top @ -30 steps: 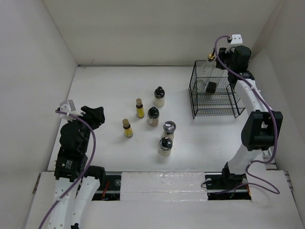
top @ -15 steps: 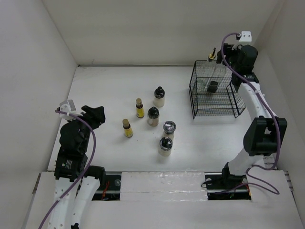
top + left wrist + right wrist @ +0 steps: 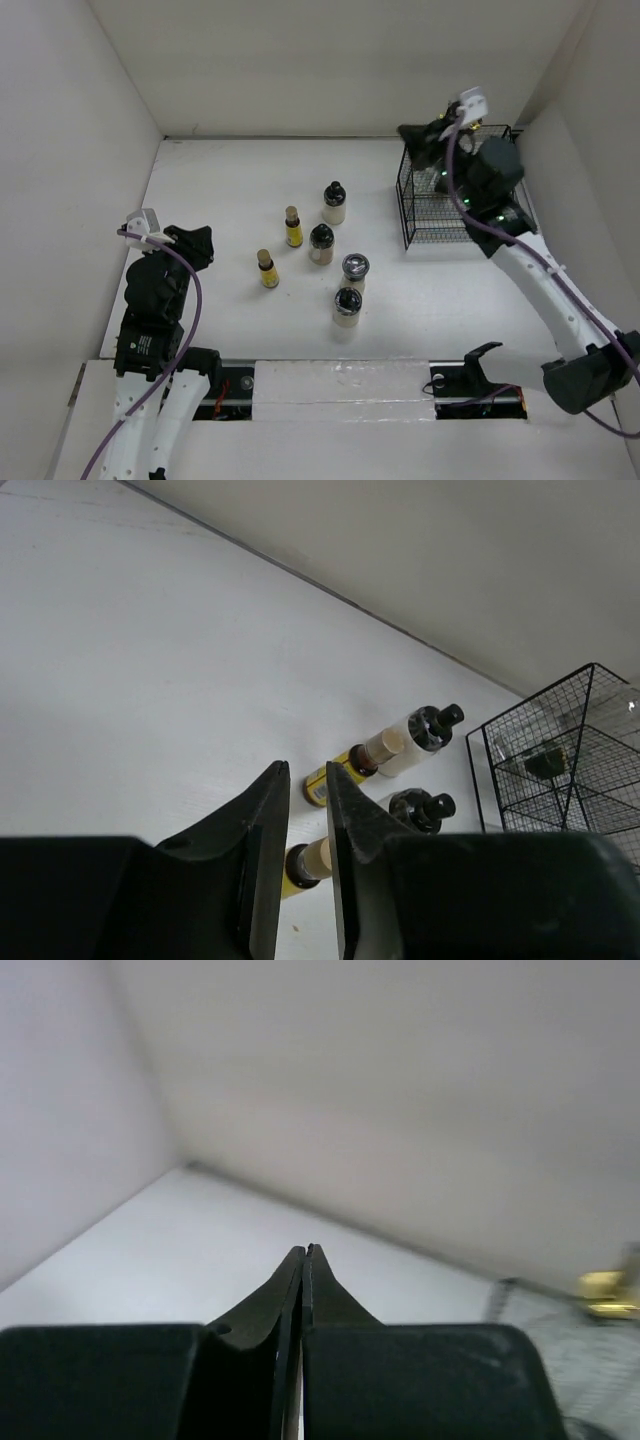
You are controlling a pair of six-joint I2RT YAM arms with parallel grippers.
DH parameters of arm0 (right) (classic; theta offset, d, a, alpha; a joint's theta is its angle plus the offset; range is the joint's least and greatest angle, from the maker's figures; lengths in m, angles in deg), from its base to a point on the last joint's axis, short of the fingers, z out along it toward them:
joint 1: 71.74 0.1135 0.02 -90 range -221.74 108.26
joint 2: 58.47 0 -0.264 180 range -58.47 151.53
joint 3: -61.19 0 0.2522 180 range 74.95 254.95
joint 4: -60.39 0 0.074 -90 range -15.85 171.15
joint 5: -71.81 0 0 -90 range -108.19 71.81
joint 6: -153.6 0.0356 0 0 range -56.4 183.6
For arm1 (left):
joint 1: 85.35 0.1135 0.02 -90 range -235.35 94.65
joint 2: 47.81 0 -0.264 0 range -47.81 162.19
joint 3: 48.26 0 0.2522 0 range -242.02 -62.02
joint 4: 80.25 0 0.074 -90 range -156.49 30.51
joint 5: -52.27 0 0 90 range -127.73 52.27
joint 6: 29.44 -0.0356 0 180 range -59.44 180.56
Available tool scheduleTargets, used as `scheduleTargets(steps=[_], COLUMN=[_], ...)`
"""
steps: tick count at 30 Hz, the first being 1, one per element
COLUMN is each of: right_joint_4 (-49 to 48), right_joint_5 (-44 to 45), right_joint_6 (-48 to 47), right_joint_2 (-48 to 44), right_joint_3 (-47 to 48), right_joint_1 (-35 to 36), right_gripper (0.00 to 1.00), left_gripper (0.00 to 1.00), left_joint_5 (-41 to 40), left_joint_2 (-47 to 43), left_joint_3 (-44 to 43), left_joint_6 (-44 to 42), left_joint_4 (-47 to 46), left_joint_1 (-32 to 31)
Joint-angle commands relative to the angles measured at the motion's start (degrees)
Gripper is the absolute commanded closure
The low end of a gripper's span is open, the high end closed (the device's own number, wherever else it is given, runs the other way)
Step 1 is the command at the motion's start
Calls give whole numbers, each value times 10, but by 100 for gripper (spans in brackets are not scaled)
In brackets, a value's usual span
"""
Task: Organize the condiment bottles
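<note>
Bright, even light, soft short shadows, right pincer [image 3: 303, 1252] and background blurred

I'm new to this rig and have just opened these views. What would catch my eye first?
Six small bottles stand clustered mid-table, with the yellow ones on the left and the dark- and silver-lidded jars on the right. A black wire basket stands at the far right. The right gripper hovers above its far left corner, shut on nothing. The left gripper sits slightly open and empty at the near left.

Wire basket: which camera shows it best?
Top external: nearly the whole wire basket from above, though the right arm crosses its far side. Left wrist cuts it off at the frame edge; right wrist, a blurred corner.
</note>
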Motion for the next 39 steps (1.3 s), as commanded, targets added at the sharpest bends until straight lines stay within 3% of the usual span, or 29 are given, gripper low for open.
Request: scheduleTargets(steps=[1, 5, 6, 8, 19, 28, 34, 37, 39], right_joint_4=[47, 102, 110, 115, 135, 114, 100, 94, 94], right_joint_5=[-2, 72, 82, 69, 65, 78, 98, 111, 123], right_joint_6=[-10, -33, -34, -34, -46, -46, -46, -52, -52], right_joint_2=[37, 59, 64, 74, 221, 267, 289, 294, 300], right_joint_3=[-46, -75, -80, -86, -29, -17, -10, -5, -5], right_joint_1=[99, 174, 182, 190, 233, 251, 262, 268, 268], right_gripper=[98, 52, 35, 25, 33, 43, 44, 57, 60], left_gripper=[83, 65, 63, 60, 56, 56, 56, 55, 55], left_joint_5=[8, 8, 8, 13, 19, 25, 30, 30, 30], left_joint_2=[-3, -3, -3, -3, -9, -4, -5, -11, -6], left_joint_3=[-6, -6, -6, -6, -6, -6, -6, -6, -6], left_joint_6=[-7, -7, -7, -7, -13, -13, -13, -13, -13], left_joint_4=[-25, -25, -25, -25, -25, -31, -31, -31, -31], left_joint_1=[2, 2, 2, 2, 2, 2, 2, 2, 2])
